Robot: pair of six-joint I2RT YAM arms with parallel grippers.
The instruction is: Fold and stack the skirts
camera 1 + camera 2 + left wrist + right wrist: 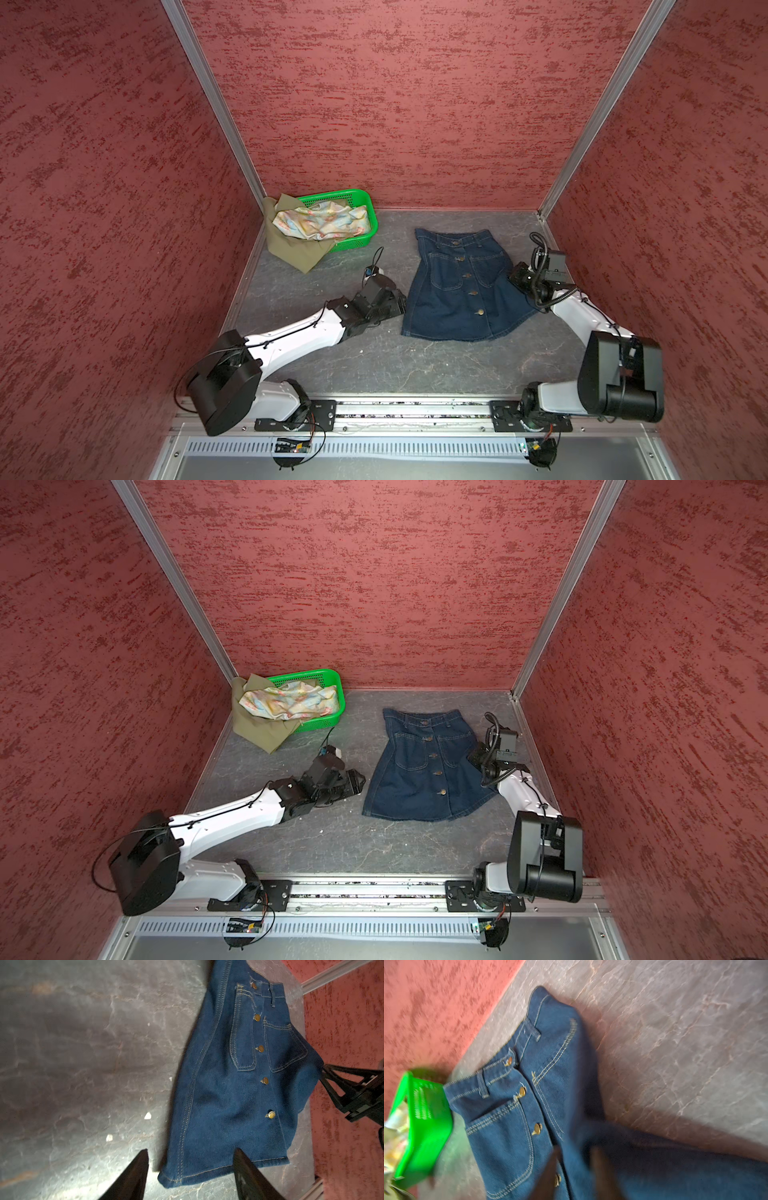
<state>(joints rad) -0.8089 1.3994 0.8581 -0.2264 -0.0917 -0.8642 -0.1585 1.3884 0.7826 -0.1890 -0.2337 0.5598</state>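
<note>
On the grey marbled tabletop, right of centre in both top views, a dark blue, button-front denim skirt lies spread flat with its front up. Its long axis runs from the waistband at the far end to the hem at the near end, slanting slightly. The skirt lies between the two arms.

The left gripper sits at the left side seam close to the hem. In its wrist view the left gripper has its jaws apart and holds nothing, with one finger over denim and the other over bare table. The right gripper sits at the opposite side edge, about halfway along the skirt. Its wrist view is blurred, but the right gripper appears to have its jaws parted over the cloth with nothing pinched.

Both grippers are at the denim skirt's edges, neither clearly nearer than the other. A fold would probably need a fresh grasp from each side.

Count:
- **Skirts:** three. The denim skirt is on the table. A pale pastel floral skirt is bunched in a green perforated plastic basket at the far left corner. A plain olive-green skirt hangs over the basket's rim onto the table.
- **Baskets:** one.
- **Brass buttons on the denim:** five.
- **Folded or stacked:** nothing yet.
</note>
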